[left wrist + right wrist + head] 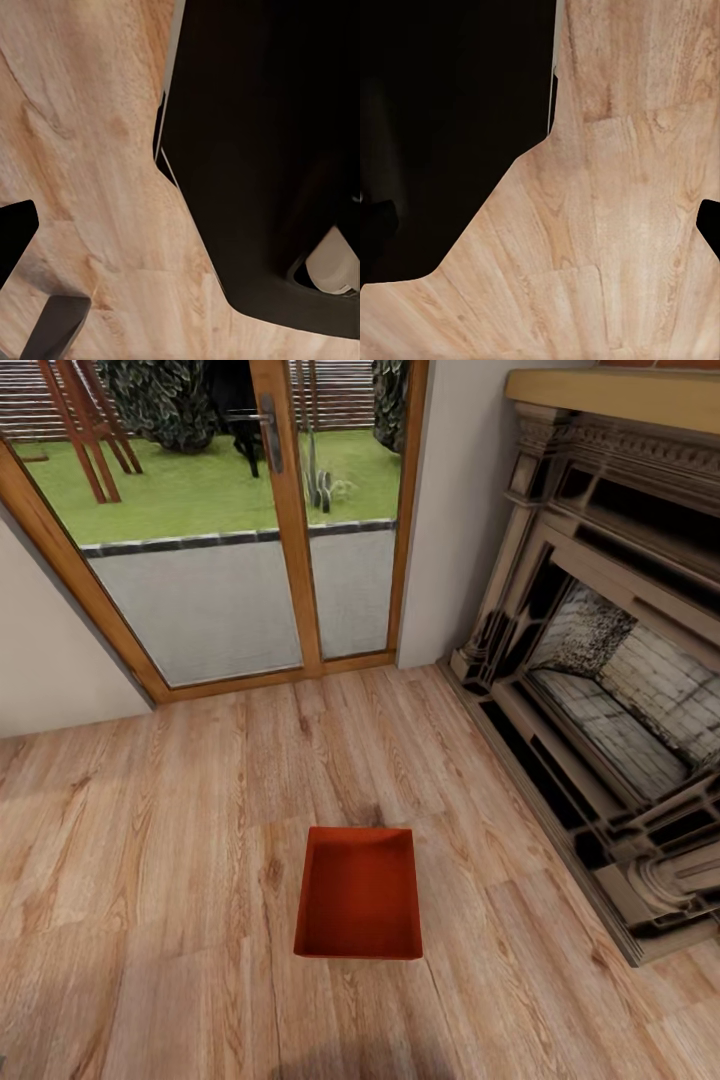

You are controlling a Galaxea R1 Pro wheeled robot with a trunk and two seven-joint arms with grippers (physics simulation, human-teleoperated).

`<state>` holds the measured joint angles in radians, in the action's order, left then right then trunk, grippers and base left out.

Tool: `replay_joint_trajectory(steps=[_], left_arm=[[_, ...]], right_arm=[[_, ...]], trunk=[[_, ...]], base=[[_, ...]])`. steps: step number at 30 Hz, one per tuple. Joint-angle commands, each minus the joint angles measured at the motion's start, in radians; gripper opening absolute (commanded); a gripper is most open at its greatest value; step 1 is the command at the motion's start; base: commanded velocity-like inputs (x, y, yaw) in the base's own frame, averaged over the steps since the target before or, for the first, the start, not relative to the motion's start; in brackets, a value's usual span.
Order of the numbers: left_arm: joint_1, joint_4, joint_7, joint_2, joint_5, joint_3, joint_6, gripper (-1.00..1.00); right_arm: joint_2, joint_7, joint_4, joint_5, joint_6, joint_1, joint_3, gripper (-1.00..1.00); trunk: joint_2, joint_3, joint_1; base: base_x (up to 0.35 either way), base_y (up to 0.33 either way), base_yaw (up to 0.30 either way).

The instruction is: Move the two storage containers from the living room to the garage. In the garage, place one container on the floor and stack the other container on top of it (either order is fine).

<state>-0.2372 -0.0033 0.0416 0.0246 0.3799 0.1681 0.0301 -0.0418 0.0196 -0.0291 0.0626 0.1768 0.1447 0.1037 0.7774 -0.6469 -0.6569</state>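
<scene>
One of the storage containers (358,895), a red-orange open-top box with nothing in it, stands on the light wood-plank floor (150,860) of the living room, just ahead of me in the head view. The second container is out of view. In the left wrist view my left gripper (180,232) hangs over the planks beside my dark base (262,150); one black fingertip (15,232) shows at the picture's edge, with nothing held. My right gripper (540,225) is open too, its fingertips (709,225) far apart over bare planks.
A wood-framed glass door (290,520) to a lawn stands ahead, with white wall (450,510) on either side. An ornate fireplace (610,660) lines the right side, close to the container. Open floor lies to the left.
</scene>
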Motion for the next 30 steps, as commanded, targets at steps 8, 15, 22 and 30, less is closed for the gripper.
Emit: replay_joint_trajectory(steps=[8,15,22,30], left_arm=[[0.000,0.000,-0.004,-0.002,0.007,0.008,0.002,1.00],[0.000,0.000,-0.007,-0.002,0.008,0.007,0.001,1.00],[0.000,0.001,-0.008,-0.003,0.008,0.007,-0.003,1.00],[0.000,0.002,-0.008,-0.002,0.008,0.007,-0.002,1.00]], right_arm=[[0.000,0.002,-0.003,0.007,0.006,0.001,0.008,1.00],[-0.001,0.002,-0.003,0.006,0.006,0.001,0.008,1.00],[-0.001,0.001,-0.003,0.006,0.006,0.001,0.008,1.00],[-0.001,0.000,-0.003,0.006,0.006,0.001,0.008,1.00]], trunk=[[0.001,-0.001,0.000],[0.050,-0.023,-0.027],[0.050,-0.023,-0.027],[0.085,-0.038,-0.046]], base=[[0.000,0.000,0.000],[0.000,0.000,0.000],[0.000,0.000,0.000],[0.000,0.000,0.000]])
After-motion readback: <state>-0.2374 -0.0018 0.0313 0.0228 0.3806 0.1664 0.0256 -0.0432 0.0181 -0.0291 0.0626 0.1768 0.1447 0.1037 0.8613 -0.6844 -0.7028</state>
